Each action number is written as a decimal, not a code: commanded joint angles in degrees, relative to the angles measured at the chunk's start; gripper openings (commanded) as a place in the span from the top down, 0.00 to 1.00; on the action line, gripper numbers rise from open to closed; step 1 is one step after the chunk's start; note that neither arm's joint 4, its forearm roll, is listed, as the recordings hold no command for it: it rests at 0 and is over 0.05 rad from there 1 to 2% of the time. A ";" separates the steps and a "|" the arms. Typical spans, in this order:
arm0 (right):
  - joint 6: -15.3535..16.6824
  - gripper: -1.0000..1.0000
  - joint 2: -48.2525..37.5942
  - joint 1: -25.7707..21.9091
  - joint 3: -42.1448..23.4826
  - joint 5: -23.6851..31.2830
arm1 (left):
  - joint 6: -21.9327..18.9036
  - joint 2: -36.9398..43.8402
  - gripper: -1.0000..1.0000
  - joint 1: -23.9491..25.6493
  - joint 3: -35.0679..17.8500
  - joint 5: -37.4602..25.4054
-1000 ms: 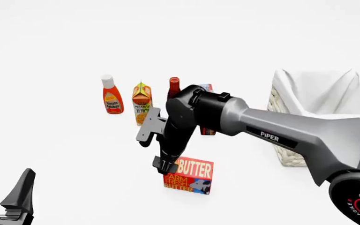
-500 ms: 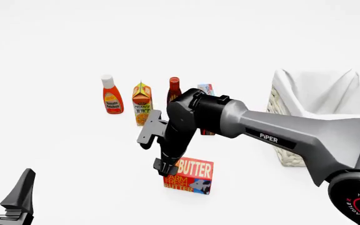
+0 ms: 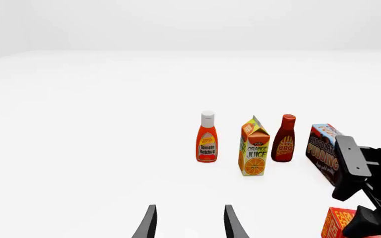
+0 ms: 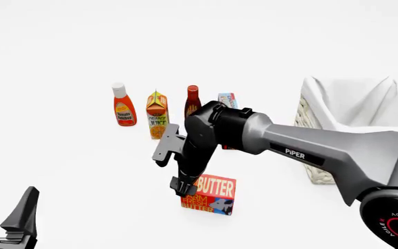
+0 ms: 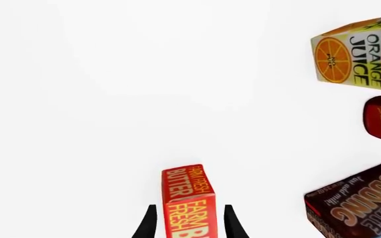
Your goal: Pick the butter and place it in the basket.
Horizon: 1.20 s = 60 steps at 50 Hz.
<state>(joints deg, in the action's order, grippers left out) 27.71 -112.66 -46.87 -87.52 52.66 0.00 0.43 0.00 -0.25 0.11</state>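
Two right fingers (image 5: pixel 152 223) straddle the butter (image 5: pixel 187 201), seemingly not yet pinching it; it stands on the counter (image 4: pixel 60 171). The left fingers (image 3: pixel 149 224) sit spread, well apart from the basket (image 4: pixel 351 119).

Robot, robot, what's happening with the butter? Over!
Right gripper open, jaws straddling butter. Left gripper open, idle. Basket path clear.

R arm (image 4: pixel 310 150) reaches in from the lower right, elbow bent, wrist turned steeply down. R gripper (image 5: pixel 189 222): fingers apart, one each side of the butter (image 5: pixel 188 201); contact can't be made out. L gripper (image 4: pixel 5 212) sits low at front-left, fingers apart, nothing between them.
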 commanded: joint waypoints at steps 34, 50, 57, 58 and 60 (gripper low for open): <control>-1.15 0.00 -0.56 0.16 3.30 -3.61 | 0.00 0.00 0.00 0.00 0.00 0.00; -1.95 0.00 -0.09 -0.16 4.66 -4.47 | 0.00 0.00 0.00 0.00 0.00 0.00; -1.93 0.00 -0.07 0.11 4.83 -4.57 | 0.00 0.00 0.00 0.00 0.00 0.00; -1.88 0.00 -0.02 0.12 4.93 -4.55 | 0.00 0.00 0.00 0.00 0.00 0.00; -2.03 0.00 0.04 0.06 5.01 -4.69 | 0.00 0.00 0.00 0.00 0.00 0.00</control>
<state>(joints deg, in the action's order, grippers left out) 25.91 -112.77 -46.78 -83.24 48.22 0.00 0.43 0.00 -0.25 0.11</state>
